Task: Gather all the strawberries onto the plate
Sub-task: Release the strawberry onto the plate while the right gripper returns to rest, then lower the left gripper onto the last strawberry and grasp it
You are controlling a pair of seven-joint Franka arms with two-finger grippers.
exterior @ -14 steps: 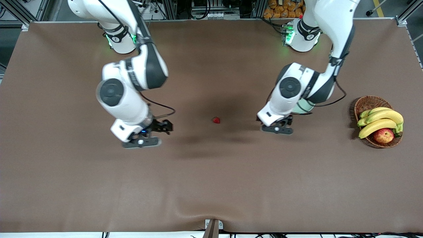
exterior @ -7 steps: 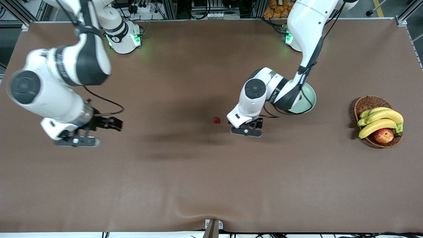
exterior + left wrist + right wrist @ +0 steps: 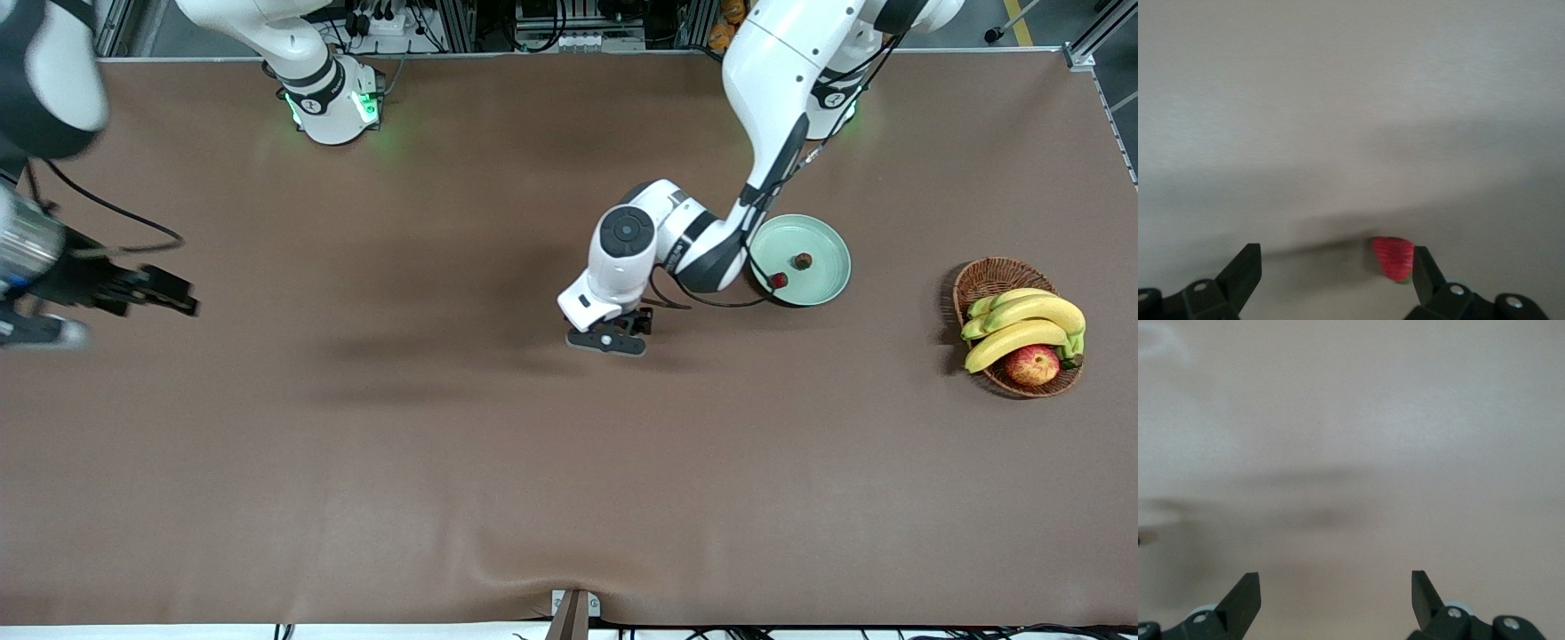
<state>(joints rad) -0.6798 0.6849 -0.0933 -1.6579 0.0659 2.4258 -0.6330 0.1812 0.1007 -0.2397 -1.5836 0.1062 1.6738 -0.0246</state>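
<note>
Two strawberries point(image 3: 779, 281) already on the plate point(image 3: 822, 286), third strawberry point(image 3: 1393, 258) on the table under the spread left hand point(image 3: 608, 341); right hand point(image 3: 53, 311) spread, moving up and away.

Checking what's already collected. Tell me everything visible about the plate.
The plate is round, shallow and pale mint green, with a raised rim and no markings. It lies flat on the brown table near the left arm's base, between the table's middle and the wicker basket. Two strawberries lie in it, apart. The left arm's cable crosses its edge.
</note>
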